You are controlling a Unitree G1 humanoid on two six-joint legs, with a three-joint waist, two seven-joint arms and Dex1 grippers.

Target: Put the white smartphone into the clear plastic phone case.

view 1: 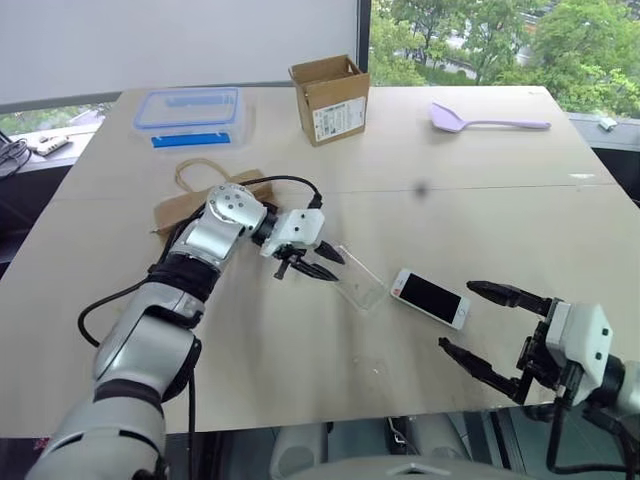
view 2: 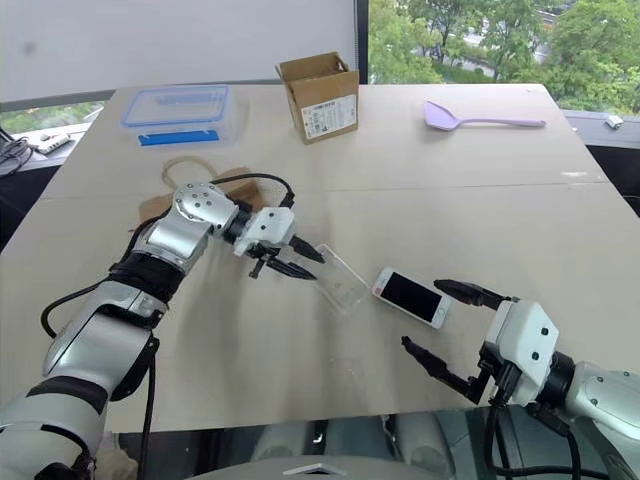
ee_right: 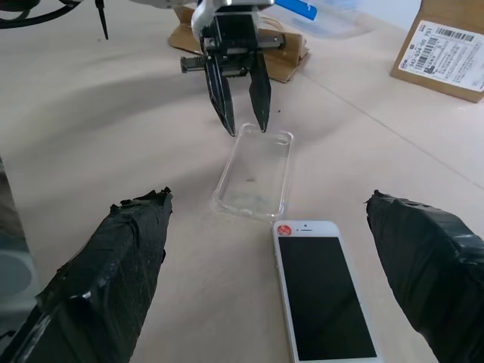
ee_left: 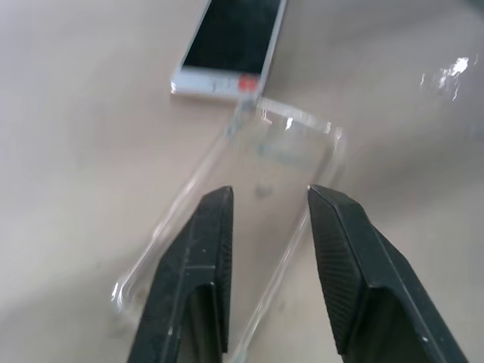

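The white smartphone (view 1: 430, 298) lies screen up on the table, near the front right. Just left of it, almost end to end, lies the clear plastic phone case (view 1: 360, 280), hollow side up and empty. My left gripper (view 1: 318, 265) points down at the case's far end; its two black fingers (ee_left: 204, 249) stand apart over the case, holding nothing. My right gripper (view 1: 456, 316) hovers wide open near the table's front edge. The phone (ee_right: 325, 302) lies just ahead of it, between its taped fingers (ee_right: 113, 257).
At the back of the table stand a blue-lidded clear container (view 1: 190, 110) and an open cardboard box (view 1: 330, 98). A purple spatula (view 1: 485, 120) lies at the back right. A brown paper bag (view 1: 200, 195) lies under my left forearm.
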